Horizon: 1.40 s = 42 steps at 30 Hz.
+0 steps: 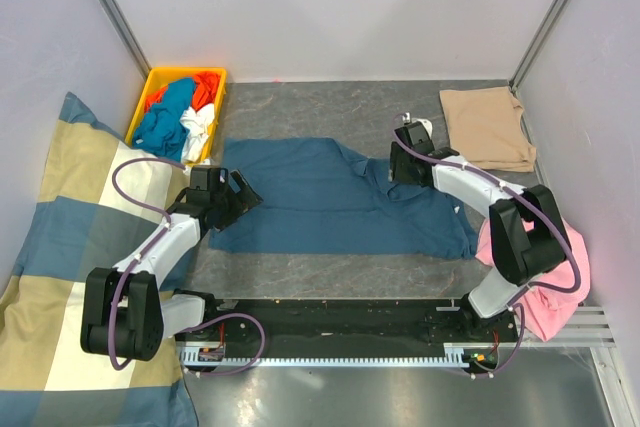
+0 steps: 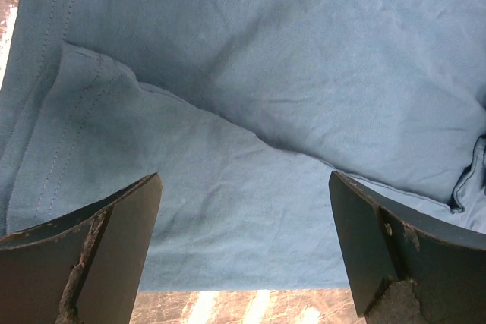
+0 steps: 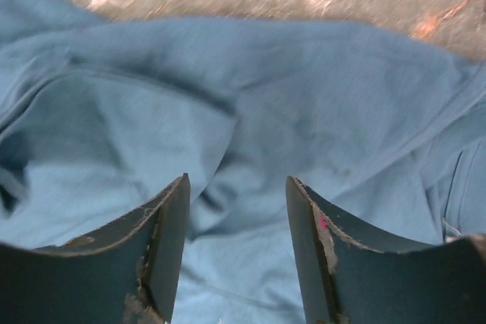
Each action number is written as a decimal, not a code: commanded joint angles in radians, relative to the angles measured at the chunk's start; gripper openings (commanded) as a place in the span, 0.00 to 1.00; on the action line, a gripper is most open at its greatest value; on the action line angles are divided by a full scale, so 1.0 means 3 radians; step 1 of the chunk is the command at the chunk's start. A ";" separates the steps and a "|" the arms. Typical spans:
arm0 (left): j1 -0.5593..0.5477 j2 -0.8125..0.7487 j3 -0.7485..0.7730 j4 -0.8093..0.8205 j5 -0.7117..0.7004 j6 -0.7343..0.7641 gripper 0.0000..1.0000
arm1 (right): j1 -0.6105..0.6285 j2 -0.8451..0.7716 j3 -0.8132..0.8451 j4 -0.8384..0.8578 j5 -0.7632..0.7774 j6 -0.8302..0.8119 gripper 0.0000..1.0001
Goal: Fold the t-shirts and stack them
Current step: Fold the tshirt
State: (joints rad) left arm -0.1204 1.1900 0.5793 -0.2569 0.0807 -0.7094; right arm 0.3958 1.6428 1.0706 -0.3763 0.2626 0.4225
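A large dark teal-blue t-shirt [image 1: 320,197] lies spread on the grey table, its right part rumpled. A folded tan-beige t-shirt [image 1: 487,127] lies at the back right. My left gripper [image 1: 243,194] is open over the shirt's left edge; in the left wrist view the shirt [image 2: 250,111] lies between the wide-apart fingers [image 2: 114,240] with table showing below its hem. My right gripper [image 1: 400,169] is open over the rumpled upper right part; its wrist view shows creased teal cloth [image 3: 243,157] between its fingers [image 3: 171,225].
A yellow bin [image 1: 215,82] at the back left holds several bunched garments in teal, red and white. A big checked cushion [image 1: 60,247] lies along the left. A pink garment [image 1: 545,297] lies by the right arm's base. Walls close the back and sides.
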 commanded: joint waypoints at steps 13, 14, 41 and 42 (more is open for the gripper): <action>-0.0013 -0.0070 0.0048 -0.0044 -0.0100 0.0007 0.99 | -0.0256 0.0399 0.0215 0.0431 -0.0436 0.0049 0.54; -0.0013 -0.0070 0.0043 -0.0049 -0.0105 0.0007 0.99 | -0.0261 0.0394 0.0220 0.0431 -0.0466 0.0049 0.54; -0.0013 0.0001 0.0033 -0.0018 -0.0075 -0.0039 0.99 | -0.0251 -0.0255 0.0087 0.0037 -0.0563 0.0039 0.59; -0.0018 0.0001 0.0033 -0.0013 -0.0065 -0.0039 0.99 | -0.0256 -0.0205 0.0092 0.0043 -0.0564 0.0034 0.59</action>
State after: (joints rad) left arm -0.1204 1.1900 0.5793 -0.2817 0.0586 -0.7094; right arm 0.3180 1.5814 1.1023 -0.3595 0.0982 0.4301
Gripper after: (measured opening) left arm 0.990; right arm 0.586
